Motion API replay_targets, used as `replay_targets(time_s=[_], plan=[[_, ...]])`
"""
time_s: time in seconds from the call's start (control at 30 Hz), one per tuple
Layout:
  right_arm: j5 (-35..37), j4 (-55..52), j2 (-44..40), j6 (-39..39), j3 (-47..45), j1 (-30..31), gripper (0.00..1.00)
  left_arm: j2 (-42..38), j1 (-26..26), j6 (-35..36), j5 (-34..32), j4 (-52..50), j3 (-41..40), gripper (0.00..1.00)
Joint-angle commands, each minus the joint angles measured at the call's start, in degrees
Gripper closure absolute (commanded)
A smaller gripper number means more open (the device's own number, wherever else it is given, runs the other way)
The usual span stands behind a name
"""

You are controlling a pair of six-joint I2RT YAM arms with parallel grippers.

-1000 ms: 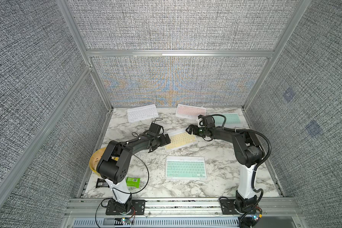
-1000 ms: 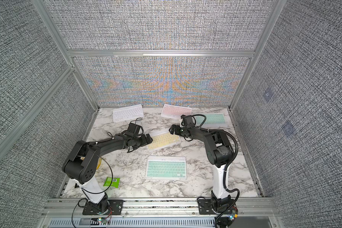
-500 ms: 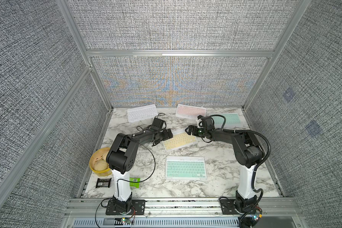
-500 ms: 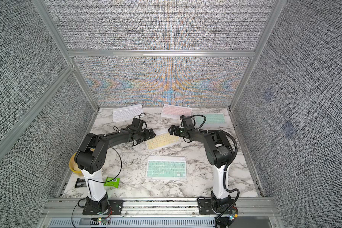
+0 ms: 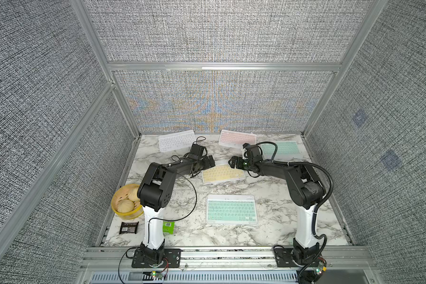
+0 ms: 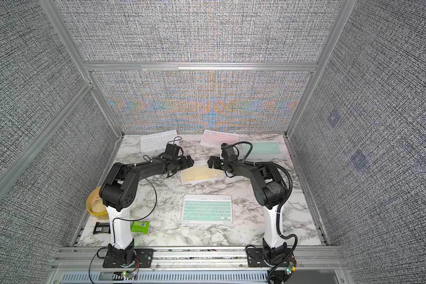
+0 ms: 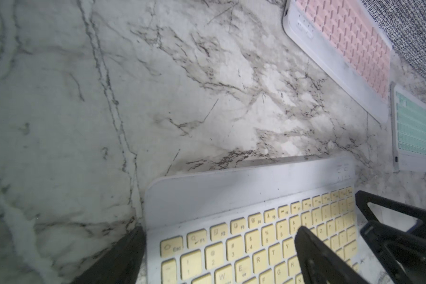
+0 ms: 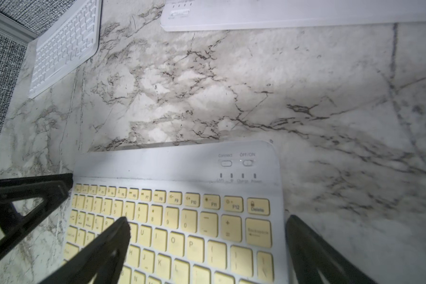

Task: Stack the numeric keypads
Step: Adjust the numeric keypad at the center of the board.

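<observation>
Stacking looks barely begun: L gripper (image 5: 208, 161) & R gripper (image 5: 232, 163), both wide open & empty, bracket yellow keypad (image 5: 223, 174) mid-table. White keypad (image 5: 176, 140), pink keypad (image 5: 236, 139), back mint keypad (image 5: 280, 149) & front mint keypad (image 5: 231, 212) lie apart, unstacked.

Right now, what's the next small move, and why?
Probably close both grippers on the yellow keypad: the left gripper and right gripper stand open, each straddling one short edge, and it lies flat, not yet held.
</observation>
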Motion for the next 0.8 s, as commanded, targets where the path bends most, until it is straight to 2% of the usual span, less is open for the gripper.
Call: replay_targets(time_s=[0.0,0.3,0.77], plan=[[-8.8,-11.52,1.66,4.25,-0.7,1.86,0.01,-0.22,-0.63,-4.9,16.29,4.24,-2.14,0.05],[-9.25,-9.41,-0.65,8.38,-2.43,3.65,0.01,-2.99,-0.61,-14.33,25.79,19.37,-5.48,0.05],[-6.57,-9.9,-2.29,10.35,-3.95,2.17,0.01,-6.31,-0.54,-16.05,25.25,20.99,-7.89,0.05]])
